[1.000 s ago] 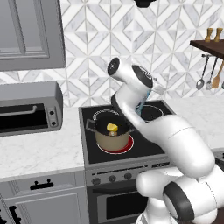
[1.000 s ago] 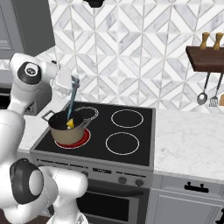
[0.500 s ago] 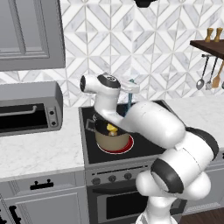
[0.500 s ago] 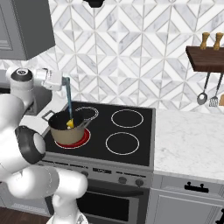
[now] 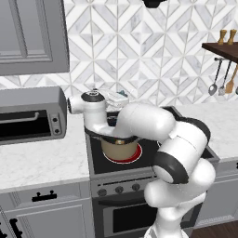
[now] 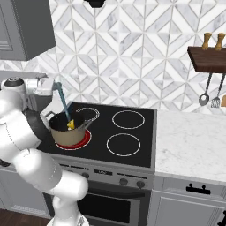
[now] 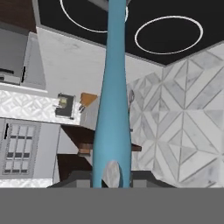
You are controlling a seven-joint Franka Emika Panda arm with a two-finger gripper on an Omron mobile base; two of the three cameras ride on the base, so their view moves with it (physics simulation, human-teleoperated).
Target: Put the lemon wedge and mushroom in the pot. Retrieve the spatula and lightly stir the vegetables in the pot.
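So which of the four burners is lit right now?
The front-left burner, under the pot: it glows red, while the other three are dark with white rings.

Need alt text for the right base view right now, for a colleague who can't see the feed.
The end effector holds the teal spatula slanting down into the beige pot on the stove's front left burner, beside the lemon wedge. Utensils hang under a wooden shelf at right.

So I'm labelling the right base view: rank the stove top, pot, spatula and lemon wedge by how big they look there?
1. Stove top, by far the largest.
2. Pot.
3. Spatula, held by the claw: long but slim, its lower end dipping into the pot.
4. Lemon wedge, a small yellow bit inside the pot.
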